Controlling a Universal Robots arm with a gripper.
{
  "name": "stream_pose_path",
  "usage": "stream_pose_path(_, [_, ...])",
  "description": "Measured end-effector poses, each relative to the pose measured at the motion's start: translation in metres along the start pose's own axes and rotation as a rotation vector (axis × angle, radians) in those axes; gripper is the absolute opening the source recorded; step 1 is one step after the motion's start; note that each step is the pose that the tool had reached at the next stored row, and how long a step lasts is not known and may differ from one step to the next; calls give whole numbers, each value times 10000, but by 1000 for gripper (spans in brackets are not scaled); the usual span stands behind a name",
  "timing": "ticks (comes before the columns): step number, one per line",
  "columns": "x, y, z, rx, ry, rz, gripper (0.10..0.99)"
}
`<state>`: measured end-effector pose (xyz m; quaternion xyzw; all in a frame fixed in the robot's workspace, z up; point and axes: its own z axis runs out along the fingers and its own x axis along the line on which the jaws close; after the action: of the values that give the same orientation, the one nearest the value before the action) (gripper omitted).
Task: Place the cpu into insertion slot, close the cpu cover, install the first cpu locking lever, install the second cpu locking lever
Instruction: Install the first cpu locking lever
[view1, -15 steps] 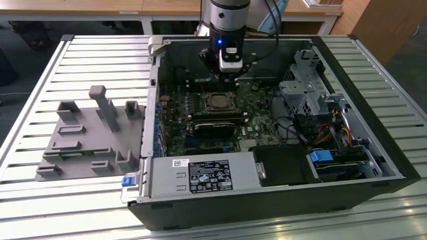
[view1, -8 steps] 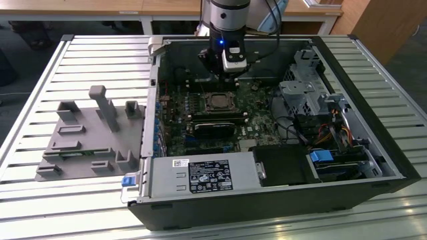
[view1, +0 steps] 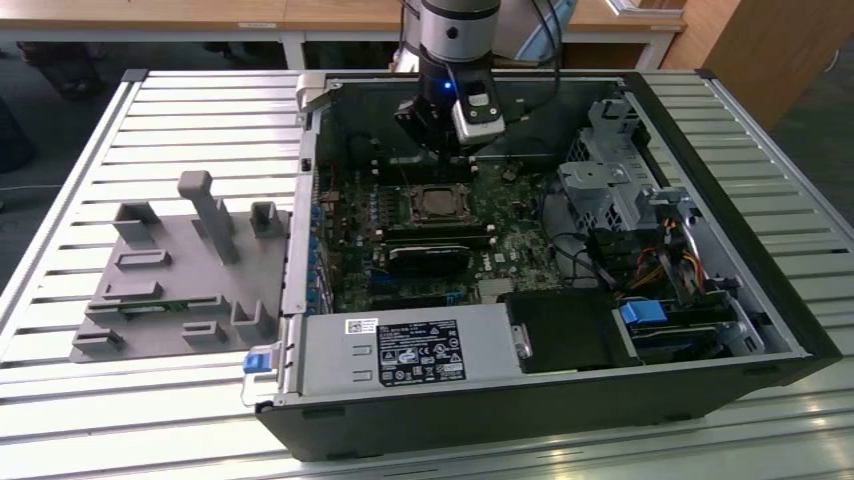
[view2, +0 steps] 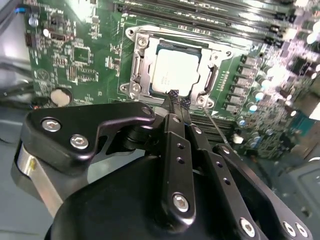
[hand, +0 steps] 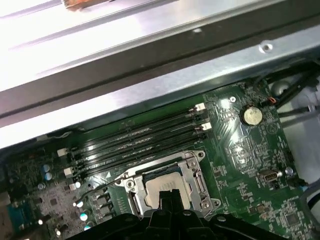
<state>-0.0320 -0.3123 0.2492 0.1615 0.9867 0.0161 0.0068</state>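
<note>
This is looking like a robotics lab: a robot arm (view1: 461, 30) is hanging over an opened computer case (view1: 534, 420) lying on a slatted metal desk (view1: 80, 425).

The case (view1: 534, 420) is open on top, leaving free room straight above the socket (view1: 438, 205), where the tool (view2: 176, 100) hangs. Memory sticks (hand: 140, 142) lie low just beside the socket; the drive cage (view1: 607, 190) and cables (view1: 667, 265) crowd the exterior view's right.
</note>
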Motion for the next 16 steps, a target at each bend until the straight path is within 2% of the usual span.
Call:
stream_pose_path(5, [0, 0, 2, -8, 28, -833, 122])
stream_pose_path(16, [0, 0, 2, -30, 61, -1717, 122])
